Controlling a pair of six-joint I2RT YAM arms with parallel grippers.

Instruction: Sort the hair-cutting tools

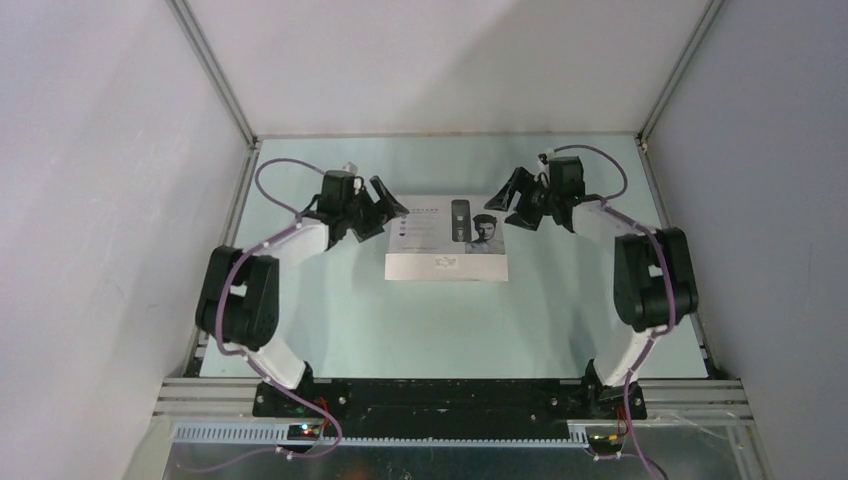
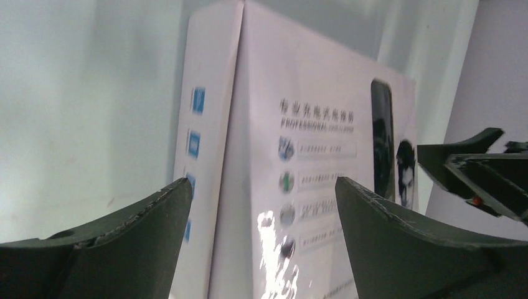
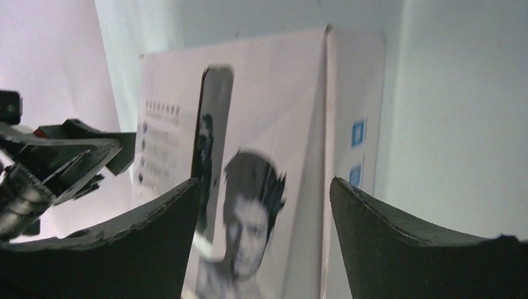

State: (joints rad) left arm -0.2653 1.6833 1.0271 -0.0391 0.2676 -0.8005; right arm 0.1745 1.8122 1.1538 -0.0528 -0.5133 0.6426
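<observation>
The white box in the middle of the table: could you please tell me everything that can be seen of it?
The white box lies flat and closed on the table, looking like glossy cardboard. Its lid shows a dark clipper picture, a man's portrait, and rows of round icons with text; small blue squares mark both short side walls. The left gripper and right gripper flank its ends, open, with no contact visible.

White printed box (image 1: 447,240), flat on pale green table (image 1: 400,325), grey walls (image 1: 100,200)
</observation>
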